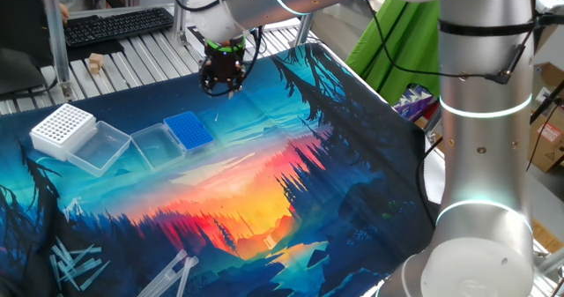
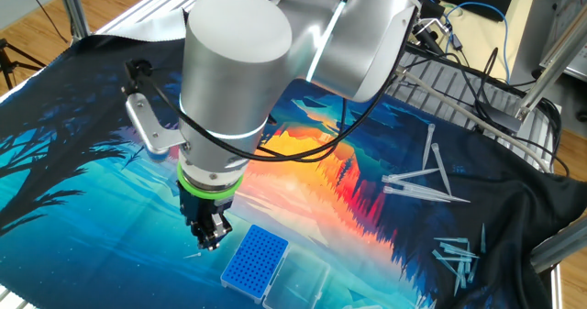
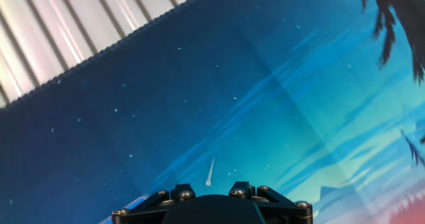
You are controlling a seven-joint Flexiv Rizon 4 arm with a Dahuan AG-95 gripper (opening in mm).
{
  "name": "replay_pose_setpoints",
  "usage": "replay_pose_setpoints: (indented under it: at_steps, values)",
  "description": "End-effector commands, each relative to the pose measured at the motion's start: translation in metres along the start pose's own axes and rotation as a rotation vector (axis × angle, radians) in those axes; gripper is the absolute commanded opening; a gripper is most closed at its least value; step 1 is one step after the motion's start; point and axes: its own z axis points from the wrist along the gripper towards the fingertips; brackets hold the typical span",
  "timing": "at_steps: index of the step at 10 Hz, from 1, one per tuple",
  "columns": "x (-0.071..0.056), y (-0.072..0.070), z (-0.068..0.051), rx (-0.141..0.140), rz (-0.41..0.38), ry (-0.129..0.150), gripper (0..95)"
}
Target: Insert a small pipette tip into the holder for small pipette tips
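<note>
In the hand view the hand (image 3: 211,196) has its fingers part open above the small pipette tip (image 3: 210,172), which lies on the mat-covered counter (image 3: 279,84). Beyond, in one fixed view, the blue holder for small pipette tips (image 1: 189,130) sits lid open, below the hovering hand, near a white rack (image 1: 62,127)

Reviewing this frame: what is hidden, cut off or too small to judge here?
- Gripper: fingertips blurred and tiny in one fixed view, dark in the other fixed view; open or shut unclear there.
- Small pipette tip: a thin sliver in the hand view; it is lying on the mat, too small to judge in detail.
- Blue holder: cut off in the hand view.
</note>
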Motion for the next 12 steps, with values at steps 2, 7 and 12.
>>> replay_pose_setpoints:
  at_steps: [2,7,12]
  values:
    - [-0.0004,0.001,0.0009,0.004,-0.152,0.02,38.0]
    - [-0.0011,0.0011,0.0014,0.004,0.227,-0.013,38.0]
    - [-0.0018,-0.0019,0.0049,-0.03,0.488,0.01,38.0]
